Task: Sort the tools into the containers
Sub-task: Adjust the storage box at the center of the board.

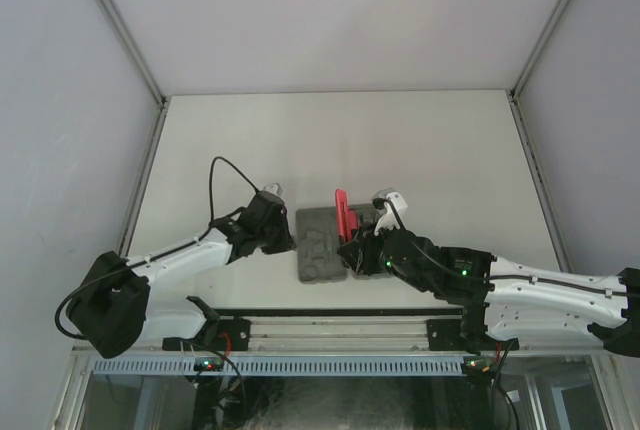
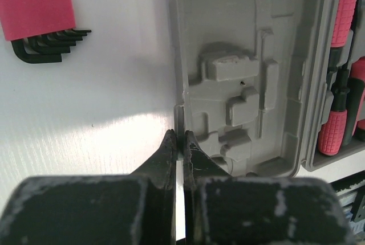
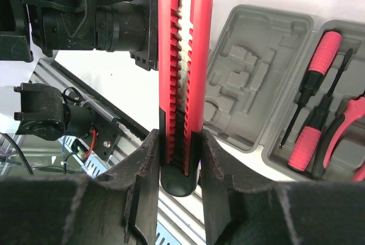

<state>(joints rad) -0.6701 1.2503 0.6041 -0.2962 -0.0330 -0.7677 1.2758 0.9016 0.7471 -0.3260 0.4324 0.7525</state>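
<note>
My right gripper point(image 3: 178, 142) clenched on red utility knife point(image 3: 185, 57), my left gripper point(image 2: 181, 142) closed, apparently pinching the rim of the grey case point(image 2: 239, 40), case lying open toward the table's point(image 1: 450, 150) near edge, screwdrivers point(image 3: 319, 62) and red-handled pliers point(image 3: 348, 114) in its other half, hex key set point(image 2: 34, 17) on bare table beyond.

Losing the red cutter point(image 3: 185, 57) past twelve o'clock, clipping the hex-key set point(image 2: 34, 11) at ten o'clock, and cutting the pliers point(image 3: 349, 117) off at three o'clock.
</note>
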